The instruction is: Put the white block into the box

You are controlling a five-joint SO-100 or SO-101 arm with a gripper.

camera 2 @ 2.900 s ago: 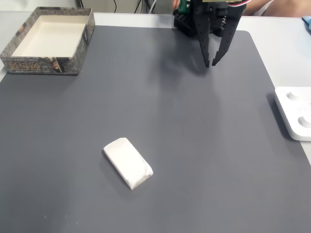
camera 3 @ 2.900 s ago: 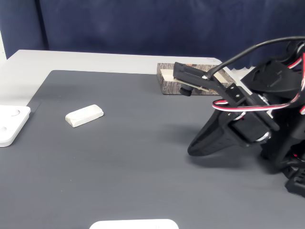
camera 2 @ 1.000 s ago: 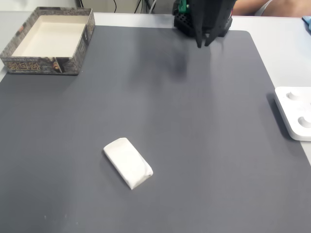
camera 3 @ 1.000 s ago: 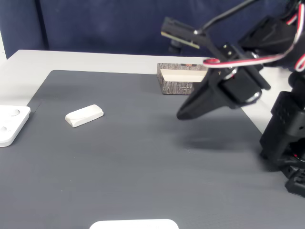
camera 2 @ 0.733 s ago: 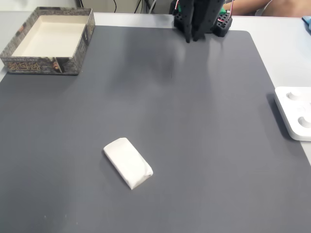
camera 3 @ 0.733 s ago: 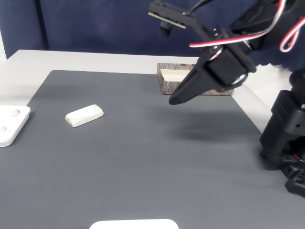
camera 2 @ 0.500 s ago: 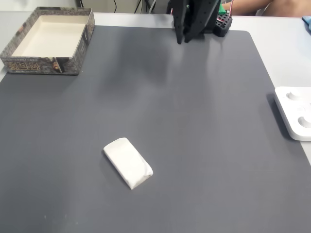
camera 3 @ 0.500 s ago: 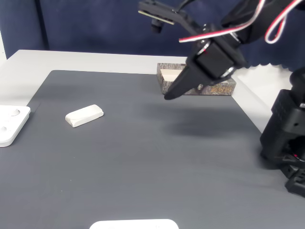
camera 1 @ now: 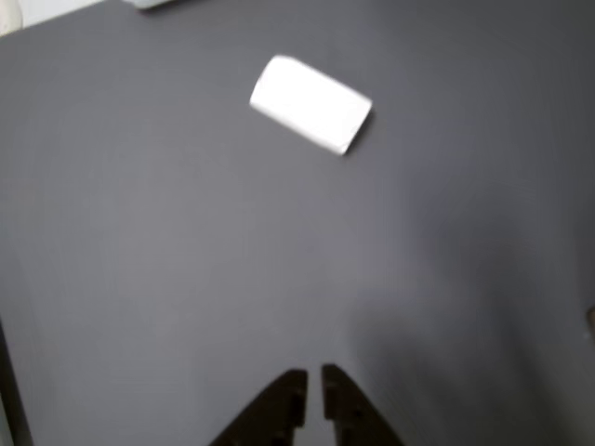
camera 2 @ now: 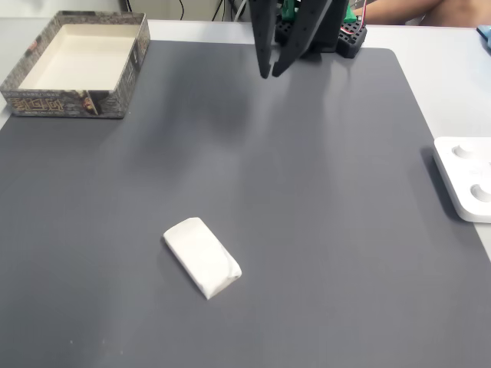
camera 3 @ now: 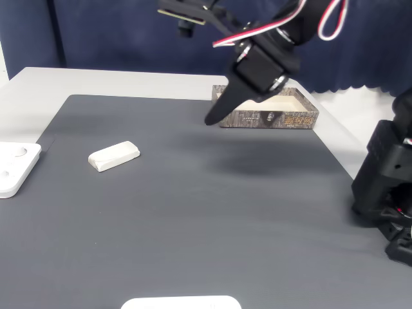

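Note:
The white block (camera 2: 202,257) lies flat and slanted on the dark grey mat, in the near-left part of a fixed view; it is also the small white block (camera 3: 114,156) at the mat's left in another fixed view. My gripper (camera 2: 270,74) hangs in the air over the far edge of the mat, well away from the block, its jaws closed to a point with nothing between them. In the other view the gripper (camera 1: 312,375) enters from the bottom and the block (camera 1: 311,104) lies ahead of it. The box (camera 2: 67,103) stands open and empty at the far-left corner.
A white slab with round dimples (camera 2: 465,181) lies at the mat's right edge, seen as the slab (camera 3: 14,168) from the side. Another white object (camera 3: 181,302) pokes in at the bottom edge. The arm's black base (camera 3: 387,187) stands at the right.
The arm has lifted and swung from beside its base out over the mat, toward the box side. The gripper, closed 2.9 s ago, is still closed now. Block and box have not moved.

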